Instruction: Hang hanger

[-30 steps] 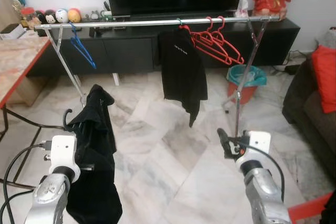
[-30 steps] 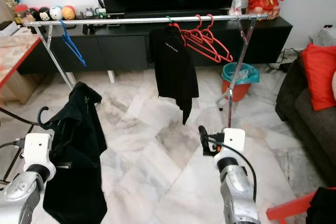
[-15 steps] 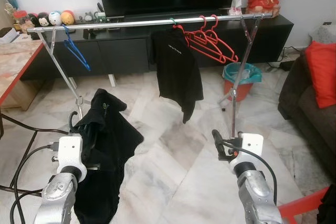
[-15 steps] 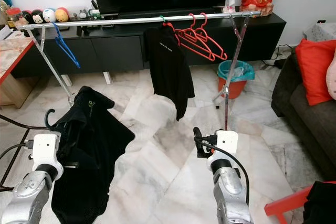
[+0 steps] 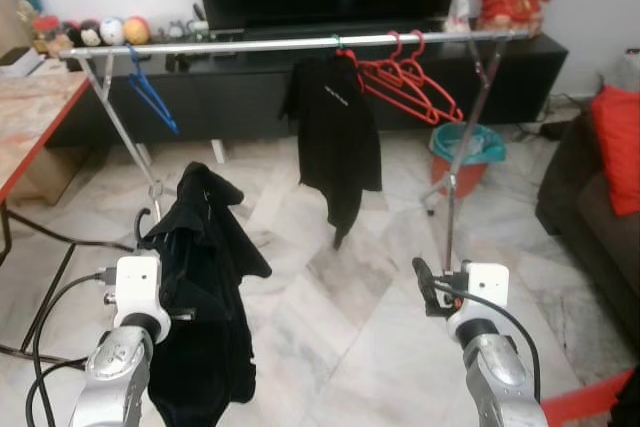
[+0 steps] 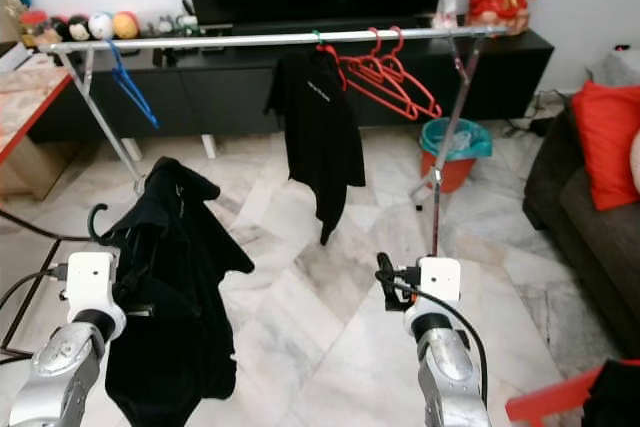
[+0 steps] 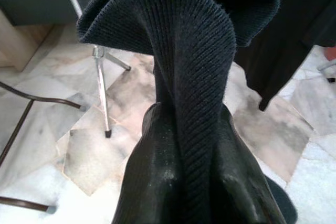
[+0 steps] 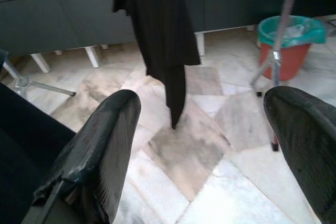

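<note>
**Left gripper holds a garment on its hanger, short of the rail**

The left gripper (image 7: pixel 185 145) has its two black fingers (image 7: pixel 155 171) pressed together on a fold of the black garment (image 5: pixel 205 287), which drapes down below them; the dark hanger hook (image 6: pixel 97 219) curls up just beside the fingers. The clothes rail (image 5: pixel 280 43) stands well beyond the fingertips, carrying a black shirt (image 5: pixel 330 132), red hangers (image 5: pixel 415 87) and a blue hanger (image 5: pixel 150 92). The right gripper (image 8: pixel 202 145) holds nothing, its fingers (image 8: pixel 97 145) spread wide apart.
</note>
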You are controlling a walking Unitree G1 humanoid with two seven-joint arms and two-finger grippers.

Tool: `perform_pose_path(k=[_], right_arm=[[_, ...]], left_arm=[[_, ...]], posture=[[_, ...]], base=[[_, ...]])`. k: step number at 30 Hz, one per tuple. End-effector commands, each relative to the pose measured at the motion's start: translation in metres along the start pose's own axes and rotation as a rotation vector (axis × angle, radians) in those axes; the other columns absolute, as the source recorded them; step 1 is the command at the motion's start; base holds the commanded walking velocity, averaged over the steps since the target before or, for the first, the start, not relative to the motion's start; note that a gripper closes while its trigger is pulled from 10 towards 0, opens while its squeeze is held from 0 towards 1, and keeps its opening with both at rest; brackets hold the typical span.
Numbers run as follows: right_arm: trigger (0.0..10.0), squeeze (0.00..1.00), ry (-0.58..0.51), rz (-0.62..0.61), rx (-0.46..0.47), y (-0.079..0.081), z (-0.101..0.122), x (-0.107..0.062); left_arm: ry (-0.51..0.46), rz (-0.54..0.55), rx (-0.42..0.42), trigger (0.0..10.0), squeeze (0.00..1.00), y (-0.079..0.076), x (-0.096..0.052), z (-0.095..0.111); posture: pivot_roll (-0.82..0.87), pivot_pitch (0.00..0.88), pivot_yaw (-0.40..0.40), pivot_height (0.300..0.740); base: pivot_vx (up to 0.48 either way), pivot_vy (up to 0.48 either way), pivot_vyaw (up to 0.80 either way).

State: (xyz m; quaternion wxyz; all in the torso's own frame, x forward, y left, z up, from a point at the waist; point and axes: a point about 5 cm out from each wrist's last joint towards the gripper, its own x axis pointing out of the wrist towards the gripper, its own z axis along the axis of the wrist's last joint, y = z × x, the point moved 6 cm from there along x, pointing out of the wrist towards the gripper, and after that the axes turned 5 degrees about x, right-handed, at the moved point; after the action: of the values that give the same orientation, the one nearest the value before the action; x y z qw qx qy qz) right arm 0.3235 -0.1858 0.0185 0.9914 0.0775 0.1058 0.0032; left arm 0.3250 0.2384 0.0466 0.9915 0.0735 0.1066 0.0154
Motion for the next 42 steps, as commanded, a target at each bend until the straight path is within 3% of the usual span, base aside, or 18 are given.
perform_pose_path(k=[1, 8, 14, 15, 18, 22, 25, 26, 28, 29, 32, 36, 37, 38, 42], right_arm=[[10.0, 0.00, -0.011, -0.006, 0.023, 0.000, 0.002, 0.000], [10.0, 0.00, -0.016, 0.003, 0.010, 0.001, 0.006, 0.002], [10.0, 0.00, 0.081, -0.084, -0.065, -0.021, -0.021, -0.007], [10.0, 0.00, 0.122, -0.121, -0.055, -0.030, -0.035, -0.014], [10.0, 0.00, 0.174, -0.153, -0.050, -0.039, -0.053, -0.024], [10.0, 0.00, 0.329, -0.202, -0.052, -0.053, -0.098, -0.049], [10.0, 0.00, 0.382, -0.228, -0.040, -0.057, -0.111, -0.057], [10.0, 0.00, 0.403, -0.247, -0.027, -0.060, -0.117, -0.061], [10.0, 0.00, 0.428, -0.306, 0.095, -0.066, -0.127, -0.068], [10.0, 0.00, 0.459, -0.320, 0.101, -0.069, -0.134, -0.073], [10.0, 0.00, 0.523, -0.305, 0.075, -0.066, -0.147, -0.081], [10.0, 0.00, 0.700, -0.265, 0.044, -0.057, -0.180, -0.107], [10.0, 0.00, 0.700, -0.265, 0.044, -0.057, -0.180, -0.107], [10.0, 0.00, 0.767, -0.233, -0.004, -0.053, -0.191, -0.119], [10.0, 0.00, 0.796, -0.264, 0.027, -0.055, -0.197, -0.128]], left_arm=[[-0.058, 0.000, 0.005, 10.0, 0.00, 0.001, 0.003, 0.015], [-0.069, -0.025, 0.000, 10.0, 0.00, -0.007, 0.008, 0.019], [-0.071, -0.026, 0.006, 10.0, 0.00, -0.004, 0.006, 0.019], [-0.059, -0.028, 0.013, 10.0, 0.00, -0.003, 0.004, 0.015], [-0.054, -0.025, 0.015, 10.0, 0.00, -0.001, 0.003, 0.012], [-0.057, -0.015, 0.015, 10.0, 0.00, 0.001, 0.004, 0.013], [-0.060, -0.015, 0.015, 10.0, 0.00, 0.000, 0.005, 0.014], [-0.062, -0.014, 0.014, 10.0, 0.00, 0.000, 0.006, 0.015], [-0.066, -0.013, 0.011, 10.0, 0.00, 0.000, 0.008, 0.017], [-0.069, -0.011, 0.010, 10.0, 0.00, 0.000, 0.009, 0.018], [-0.073, -0.006, 0.005, 10.0, 0.00, -0.001, 0.010, 0.018], [-0.078, 0.013, -0.007, 10.0, 0.00, 0.000, 0.012, 0.019], [-0.078, 0.013, -0.007, 10.0, 0.00, 0.000, 0.012, 0.019], [-0.081, 0.028, -0.012, 10.0, 0.00, 0.003, 0.012, 0.020], [-0.082, 0.048, -0.016, 10.0, 0.00, 0.008, 0.011, 0.019]], posture=[[0.03, 0.000, 0.060, 0.740], [0.02, 0.000, 0.061, 0.740], [0.00, 0.000, 0.068, 0.740], [0.00, 0.000, 0.066, 0.740], [0.01, 0.000, 0.062, 0.740], [0.02, 0.000, 0.057, 0.740], [0.02, 0.000, 0.053, 0.740], [0.02, 0.000, 0.052, 0.740], [0.02, 0.000, 0.052, 0.740], [0.02, 0.000, 0.052, 0.740], [0.02, 0.000, 0.048, 0.740], [0.04, 0.000, 0.033, 0.740], [0.04, 0.000, 0.033, 0.740], [0.04, 0.000, 0.029, 0.740], [0.05, 0.000, 0.017, 0.740]], base=[[0.319, 0.000, 0.00], [0.339, 0.000, 0.00], [0.346, 0.000, 0.00], [0.341, 0.000, 0.00], [0.344, 0.000, 0.00], [0.346, 0.000, 0.00], [0.349, 0.000, 0.00], [0.349, 0.000, 0.00], [0.347, 0.000, 0.00], [0.341, 0.000, 0.00], [0.347, 0.000, 0.00], [0.346, 0.000, 0.00], [0.349, 0.000, 0.00], [0.349, 0.000, 0.51], [0.349, 0.000, 0.73]])
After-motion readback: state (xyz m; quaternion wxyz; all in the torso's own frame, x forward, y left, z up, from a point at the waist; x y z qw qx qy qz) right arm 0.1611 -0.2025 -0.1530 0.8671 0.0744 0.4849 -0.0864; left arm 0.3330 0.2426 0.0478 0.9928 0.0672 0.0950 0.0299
